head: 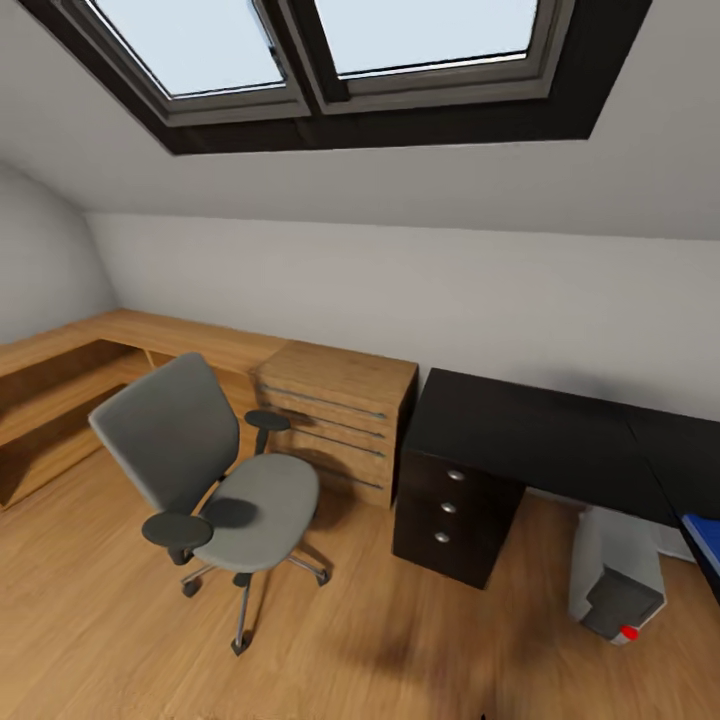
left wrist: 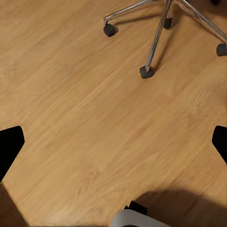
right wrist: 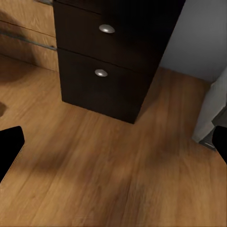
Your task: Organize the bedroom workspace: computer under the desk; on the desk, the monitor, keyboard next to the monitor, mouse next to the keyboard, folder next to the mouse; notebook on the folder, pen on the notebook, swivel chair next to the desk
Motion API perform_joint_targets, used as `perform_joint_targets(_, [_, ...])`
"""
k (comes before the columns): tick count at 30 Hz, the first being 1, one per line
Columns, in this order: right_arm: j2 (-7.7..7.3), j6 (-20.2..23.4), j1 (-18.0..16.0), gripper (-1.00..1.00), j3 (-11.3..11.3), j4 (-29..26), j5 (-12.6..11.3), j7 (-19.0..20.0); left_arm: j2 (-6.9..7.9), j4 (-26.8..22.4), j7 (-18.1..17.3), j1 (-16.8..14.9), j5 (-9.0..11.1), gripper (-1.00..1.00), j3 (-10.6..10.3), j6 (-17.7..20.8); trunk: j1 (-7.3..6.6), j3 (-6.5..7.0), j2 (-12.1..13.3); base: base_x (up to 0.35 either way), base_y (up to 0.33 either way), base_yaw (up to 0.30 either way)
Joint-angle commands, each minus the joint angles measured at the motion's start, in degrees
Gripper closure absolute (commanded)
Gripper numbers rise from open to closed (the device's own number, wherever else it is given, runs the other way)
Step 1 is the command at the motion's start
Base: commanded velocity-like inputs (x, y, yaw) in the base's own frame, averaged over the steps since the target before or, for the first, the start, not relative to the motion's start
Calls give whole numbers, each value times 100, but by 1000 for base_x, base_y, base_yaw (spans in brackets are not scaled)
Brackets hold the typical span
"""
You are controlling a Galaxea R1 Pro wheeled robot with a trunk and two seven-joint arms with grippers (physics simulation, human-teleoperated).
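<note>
Sloped grey attic walls and a skylight (head: 330, 40) rise over your light wooden floor (head: 100, 620). Your swivel chair (head: 215, 480) stands at eight o'clock, seat bare. The black desk (head: 530, 430) sits at three o'clock, with the grey computer (head: 615, 580) on the floor under it. Your left gripper (left wrist: 113, 142) and right gripper (right wrist: 113, 142) both hang wide apart over bare floor, holding nothing.

Grey swivel chair (head: 215, 470), black desk (head: 530, 435)
</note>
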Motion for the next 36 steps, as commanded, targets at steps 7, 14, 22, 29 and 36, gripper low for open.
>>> perform_joint_targets(7, [3, -9, -5, -100, 50, 13, -26, -29, 7, -6, 42, 9, -12, -100, -60, -149, 2, -9, -9, 0, 0, 284])
perform_joint_targets(14, [6, 2, -5, -100, 50, 15, -26, -29, -26, 489, 36, 304, -26, -100, -80, -540, 2, -9, -9, 0, 0, 284])
perform_joint_targets(22, [12, 26, -4, -100, 58, 11, -26, -21, -43, 649, 25, 426, -41, -100, -84, -540, 2, -9, -9, 0, 0, 284])
perform_joint_targets(29, [10, 30, -5, -100, 57, 11, -26, -27, -27, 655, 1, 437, -35, -100, -70, -540, 2, -9, -9, 0, 0, 285])
perform_joint_targets(36, [4, 30, -5, -100, 59, 9, -26, -19, -50, 651, -17, 437, -40, -100, -75, -540, 2, -9, -9, 0, 0, 285])
